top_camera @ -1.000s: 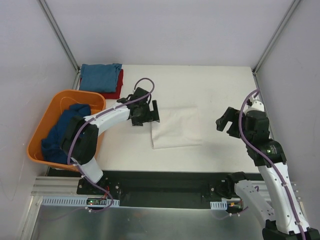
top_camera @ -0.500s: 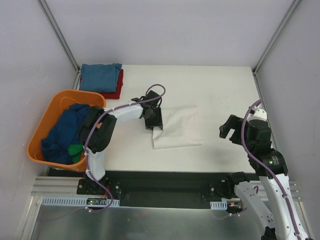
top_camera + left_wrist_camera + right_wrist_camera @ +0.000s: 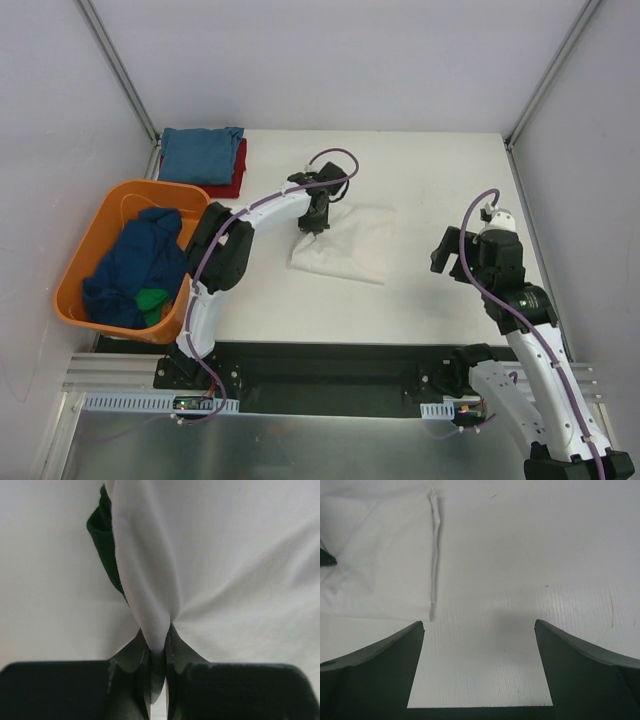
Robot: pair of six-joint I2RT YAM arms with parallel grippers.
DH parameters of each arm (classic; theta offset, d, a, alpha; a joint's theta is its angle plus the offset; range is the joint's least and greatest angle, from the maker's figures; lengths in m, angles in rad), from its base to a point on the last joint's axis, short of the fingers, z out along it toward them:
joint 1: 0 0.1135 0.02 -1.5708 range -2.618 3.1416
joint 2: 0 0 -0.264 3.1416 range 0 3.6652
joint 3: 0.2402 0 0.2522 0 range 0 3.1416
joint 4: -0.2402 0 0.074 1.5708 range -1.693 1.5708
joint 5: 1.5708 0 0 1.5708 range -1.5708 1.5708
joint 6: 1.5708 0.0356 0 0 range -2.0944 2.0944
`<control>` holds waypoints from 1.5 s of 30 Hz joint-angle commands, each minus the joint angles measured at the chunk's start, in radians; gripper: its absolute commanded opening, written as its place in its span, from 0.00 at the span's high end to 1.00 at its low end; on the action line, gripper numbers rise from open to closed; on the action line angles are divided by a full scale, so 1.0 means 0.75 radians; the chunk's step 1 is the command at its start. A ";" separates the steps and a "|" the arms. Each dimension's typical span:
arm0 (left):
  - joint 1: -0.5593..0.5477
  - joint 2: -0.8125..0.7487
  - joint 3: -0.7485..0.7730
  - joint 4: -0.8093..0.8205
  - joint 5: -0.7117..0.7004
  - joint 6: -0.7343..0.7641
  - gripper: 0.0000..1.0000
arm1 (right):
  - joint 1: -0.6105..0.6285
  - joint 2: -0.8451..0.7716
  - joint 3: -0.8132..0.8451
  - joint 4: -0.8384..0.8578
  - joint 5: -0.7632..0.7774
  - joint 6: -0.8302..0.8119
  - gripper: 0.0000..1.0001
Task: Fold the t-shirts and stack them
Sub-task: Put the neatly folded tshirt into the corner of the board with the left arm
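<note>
A folded cream t-shirt (image 3: 350, 245) lies mid-table, its left edge drawn up into a ridge. My left gripper (image 3: 312, 224) is shut on that pinched fold of the cream t-shirt (image 3: 150, 580), and a dark green sleeve (image 3: 104, 550) shows beside the fold. A blue t-shirt (image 3: 200, 153) lies folded on a red one (image 3: 232, 172) at the back left. A navy t-shirt (image 3: 130, 268) is heaped in the basket. My right gripper (image 3: 447, 262) hovers open right of the cream t-shirt (image 3: 380, 560), with only bare table between its fingers (image 3: 380, 665).
The orange basket (image 3: 90, 240) sits at the table's left edge, with a bit of green cloth (image 3: 152, 298) in it. The enclosure's white walls and metal posts (image 3: 120, 70) bound the table. Black arm bases stand along the near edge.
My left gripper moved right over the cream t-shirt's left edge and shut on it, bunching the cloth. The right arm shifted slightly and stayed open.
</note>
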 commanded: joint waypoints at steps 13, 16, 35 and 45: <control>0.358 0.043 0.582 -0.122 -0.786 0.898 1.00 | -0.057 0.043 -0.025 0.100 0.001 -0.041 0.03; 0.415 0.061 0.675 -0.040 -0.764 1.054 1.00 | -0.072 0.061 -0.023 0.100 -0.007 -0.039 0.03; 0.556 0.035 0.971 0.183 -0.610 1.408 1.00 | -0.102 0.078 -0.023 0.096 -0.010 -0.043 0.03; 0.653 0.057 0.994 0.214 -0.524 1.351 1.00 | -0.104 0.092 -0.009 0.075 0.021 -0.039 0.03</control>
